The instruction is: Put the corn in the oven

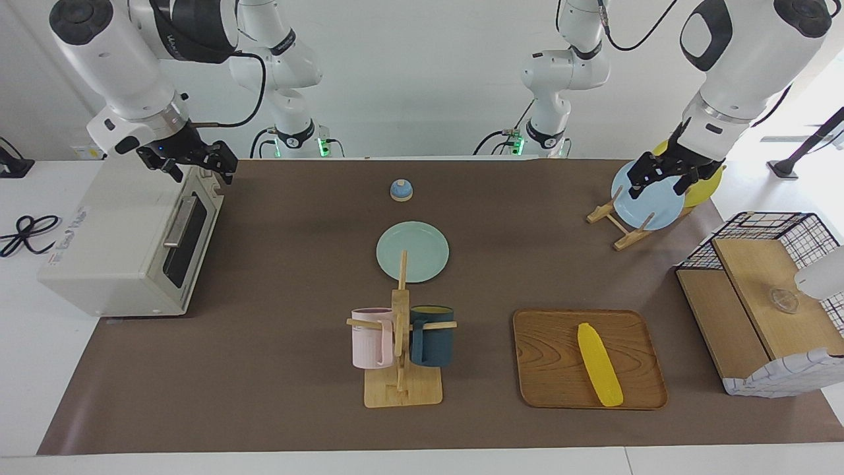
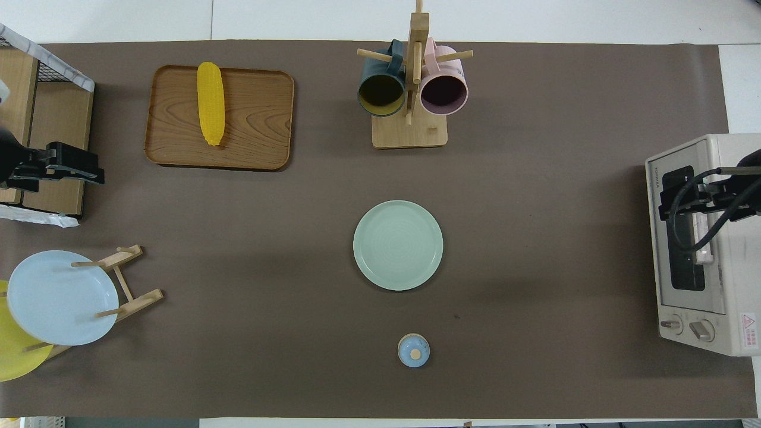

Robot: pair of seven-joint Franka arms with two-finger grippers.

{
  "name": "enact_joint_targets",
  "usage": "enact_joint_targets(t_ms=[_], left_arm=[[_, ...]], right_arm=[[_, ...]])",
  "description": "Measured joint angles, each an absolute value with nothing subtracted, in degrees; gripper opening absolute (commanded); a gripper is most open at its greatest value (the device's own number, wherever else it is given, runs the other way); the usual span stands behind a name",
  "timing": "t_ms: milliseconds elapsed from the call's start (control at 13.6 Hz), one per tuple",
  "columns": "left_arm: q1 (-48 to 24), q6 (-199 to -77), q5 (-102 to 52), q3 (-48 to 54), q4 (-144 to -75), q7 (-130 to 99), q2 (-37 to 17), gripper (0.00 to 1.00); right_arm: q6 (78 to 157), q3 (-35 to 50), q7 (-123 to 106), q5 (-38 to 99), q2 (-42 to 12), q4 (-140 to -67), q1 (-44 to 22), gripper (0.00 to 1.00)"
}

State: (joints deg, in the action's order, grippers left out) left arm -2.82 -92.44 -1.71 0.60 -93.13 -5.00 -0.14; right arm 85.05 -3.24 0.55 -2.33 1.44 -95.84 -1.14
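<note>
While the corn (image 1: pixel 599 364) lies lengthwise on the wooden tray (image 1: pixel 554 369), untouched, the left gripper (image 1: pixel 661 173), fingers apart near the wooden shelf, hangs nearer it than the right gripper (image 1: pixel 198 161), fingers apart above the shut oven (image 1: pixel 112 244).

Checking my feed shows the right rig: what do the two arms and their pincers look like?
Both are glossy white, rounded jointed arms with dark grey joint caps and black cables looped along them; green lights glow at their bases. Each ends in a black two-finger pincer: the right pincer has a silver ring on its wrist, and the left pincer sits under a silver wrist ring.
</note>
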Motion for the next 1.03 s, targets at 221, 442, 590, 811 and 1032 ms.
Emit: enact_joint_targets(t_ms=[221,442,590,811,1032], left_arm=[[-2.8,-92.4,-1.7,0.6,-93.1,-5.0,-0.1,1.0],[-2.8,-92.4,-1.7,0.6,-93.1,-5.0,-0.1,1.0],[-2.8,-92.5,-1.7,0.6,-93.1,-5.0,-0.1,1.0],[-2.8,-93.7,-1.7,0.6,-93.1,-5.3,-0.1,1.0],[-2.9,-96.0,-1.8,0.7,-93.3,-5.4,-0.5,1.0]], right_arm=[[85.1,-3.2,0.6,-2.3,1.4,-95.8,-1.1,1.0],[85.0,-3.2,0.6,-2.3,1.4,-95.8,-1.1,1.0],[84.9,-3.2,0.6,-2.3,1.4,-95.9,-1.1,0.75],[88.8,-3.3,0.6,-2.3,1.6,-97.1,-1.1,0.0],[90.4,-3.4,-0.5,-2.3,1.9,-98.9,0.1,0.0]])
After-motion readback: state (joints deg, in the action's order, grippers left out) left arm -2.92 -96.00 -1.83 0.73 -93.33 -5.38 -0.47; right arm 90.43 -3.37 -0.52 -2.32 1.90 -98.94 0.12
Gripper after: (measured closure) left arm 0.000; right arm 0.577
